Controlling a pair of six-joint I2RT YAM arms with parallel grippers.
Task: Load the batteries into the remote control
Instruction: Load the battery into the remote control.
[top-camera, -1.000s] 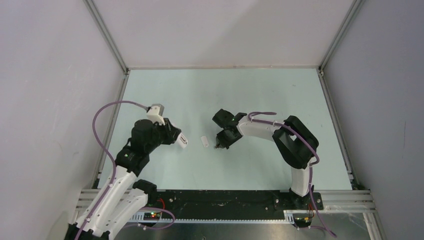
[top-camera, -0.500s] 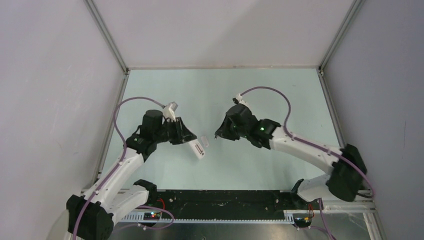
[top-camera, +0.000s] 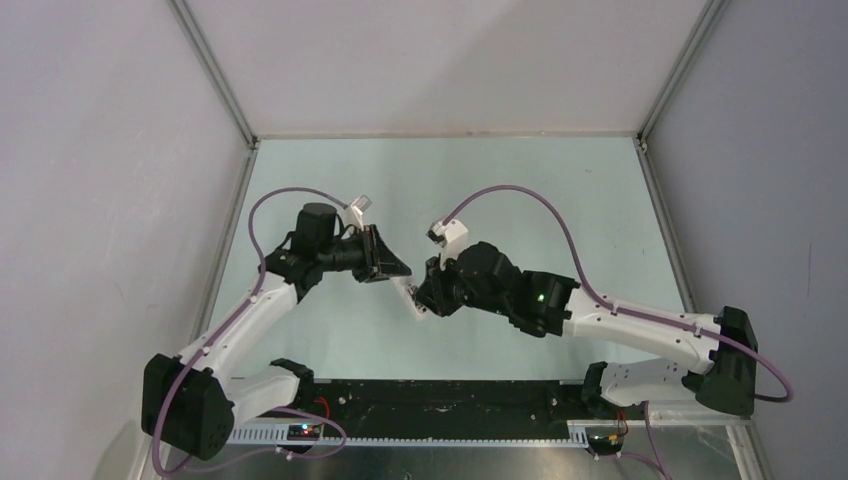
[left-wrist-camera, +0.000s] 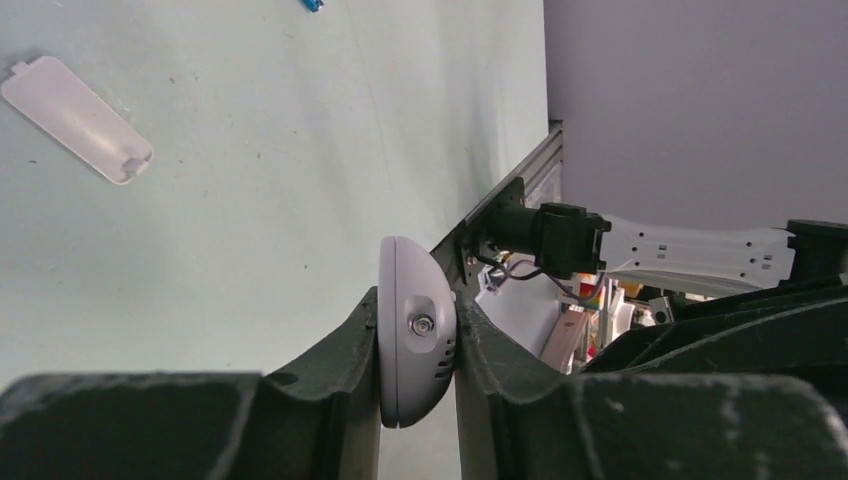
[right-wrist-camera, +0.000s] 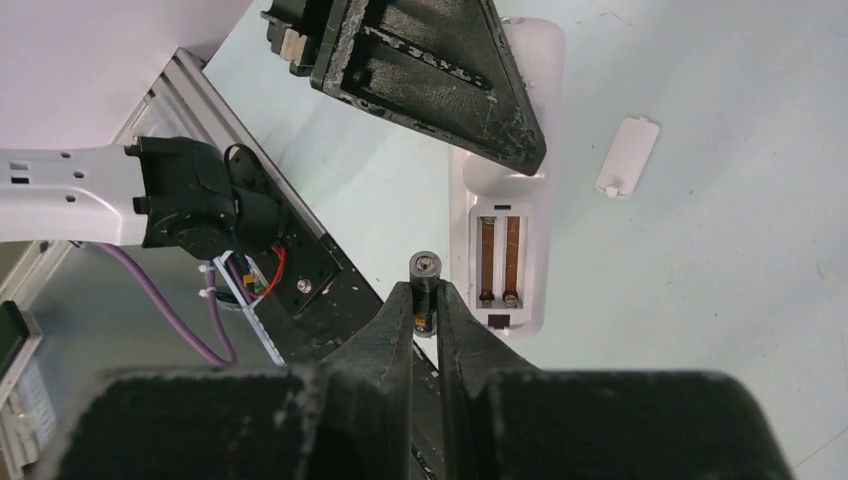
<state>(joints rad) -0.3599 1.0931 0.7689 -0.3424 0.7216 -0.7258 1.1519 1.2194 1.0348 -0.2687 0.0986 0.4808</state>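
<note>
Over the pale green table (top-camera: 500, 180), our left gripper (left-wrist-camera: 418, 305) is clamping the remote control (right-wrist-camera: 500, 190), its open battery bay (right-wrist-camera: 500, 262) facing our right gripper (right-wrist-camera: 425, 300), which is pinching the dark battery (right-wrist-camera: 425, 268) just beside that bay.

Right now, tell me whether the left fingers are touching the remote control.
Touching. The left wrist view shows the remote control pinched between both fingers.

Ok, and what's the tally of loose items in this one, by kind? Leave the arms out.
remote control: 1
batteries: 2, namely the dark battery and the blue battery, which is cut off at the edge of the left wrist view
battery cover: 1
Total: 4
</note>
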